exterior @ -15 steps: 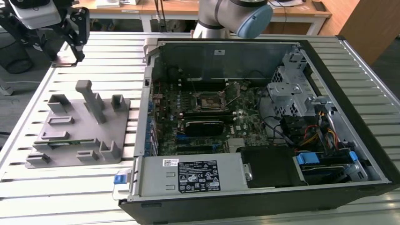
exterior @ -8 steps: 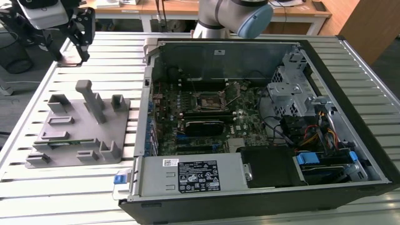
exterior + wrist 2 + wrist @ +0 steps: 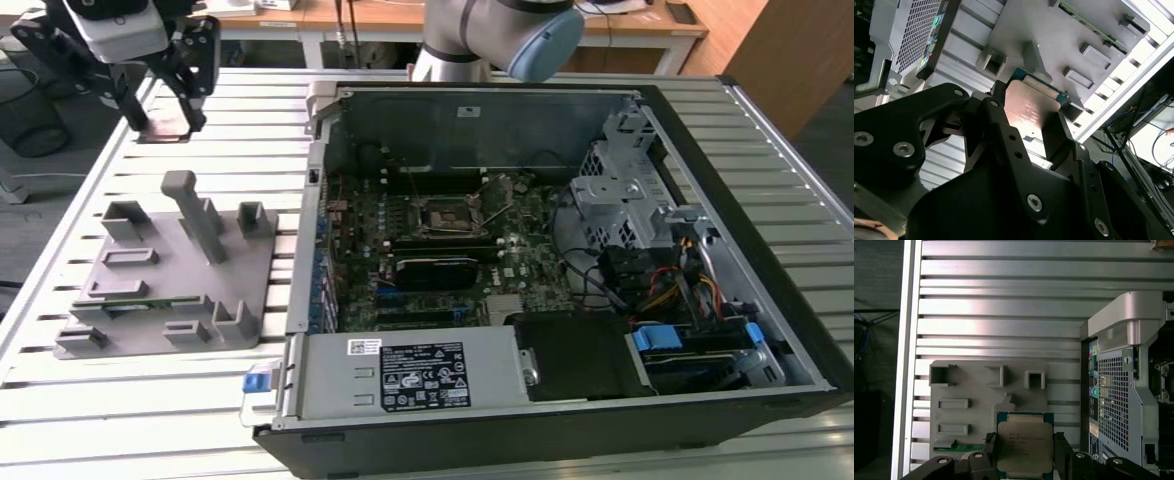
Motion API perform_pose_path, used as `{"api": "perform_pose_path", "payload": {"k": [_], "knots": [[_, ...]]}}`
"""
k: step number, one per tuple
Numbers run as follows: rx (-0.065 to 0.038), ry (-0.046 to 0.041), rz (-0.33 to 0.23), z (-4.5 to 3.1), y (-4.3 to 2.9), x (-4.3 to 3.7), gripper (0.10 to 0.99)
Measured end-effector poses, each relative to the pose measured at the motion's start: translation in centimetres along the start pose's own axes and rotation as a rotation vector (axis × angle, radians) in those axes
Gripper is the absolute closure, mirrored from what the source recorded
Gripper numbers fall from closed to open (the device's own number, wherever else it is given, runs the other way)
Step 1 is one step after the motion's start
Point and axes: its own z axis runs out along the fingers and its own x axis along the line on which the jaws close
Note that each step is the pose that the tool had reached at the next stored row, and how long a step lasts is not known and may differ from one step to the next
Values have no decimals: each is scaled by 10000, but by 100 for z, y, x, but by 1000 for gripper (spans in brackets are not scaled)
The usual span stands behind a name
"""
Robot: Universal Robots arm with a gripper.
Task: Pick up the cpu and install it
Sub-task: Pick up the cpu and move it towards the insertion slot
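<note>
- Gripper (image 3: 168, 120): jaws clenched on two opposite edges of the cpu (image 3: 1025, 446), chip lying flat between them.
- Cpu: held above the worktop (image 3: 134, 400), near the grey fixture (image 3: 174, 270).
- Motherboard socket (image 3: 441, 215): well apart, toward the exterior view's right.

Exterior view overlooks table (image 3: 147, 420); both wrist views share gripper (image 3: 1029, 107) (image 3: 1025, 445), fixture (image 3: 1054, 45) (image 3: 979, 407).

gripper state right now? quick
Gripper: closed on the cpu, fingers on two opposite edges.

Faint print on the cpu (image 3: 1024, 447) lid and a black label (image 3: 424, 372) on the power supply (image 3: 334, 390), neither legible.
</note>
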Motion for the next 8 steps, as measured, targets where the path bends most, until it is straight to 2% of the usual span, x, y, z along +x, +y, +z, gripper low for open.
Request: {"api": "perform_pose_path", "payload": {"k": [8], "knots": [[0, -1, 0, -2, -1, -118, 549]]}}
